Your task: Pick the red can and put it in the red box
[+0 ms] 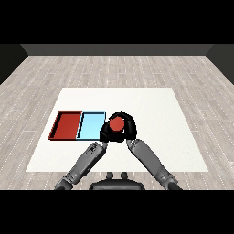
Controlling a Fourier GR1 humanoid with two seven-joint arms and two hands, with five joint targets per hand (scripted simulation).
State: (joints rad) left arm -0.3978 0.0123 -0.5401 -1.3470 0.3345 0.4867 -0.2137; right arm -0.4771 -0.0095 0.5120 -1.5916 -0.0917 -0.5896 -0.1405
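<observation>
Curling round the red can (116, 123), seemingly, is the right robot hand (129, 127).

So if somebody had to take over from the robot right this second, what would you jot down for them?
Right hand: curled round the red can.
Left hand: also against the can, fingers curled at its left side.
Can: between both hands, just right of the light blue tray; whether it is lifted off the table cannot be told.
Red tray: far left, nothing in it.
Done: can grasped.
Left: carry it left past the blue tray and set it in the red one.
</observation>
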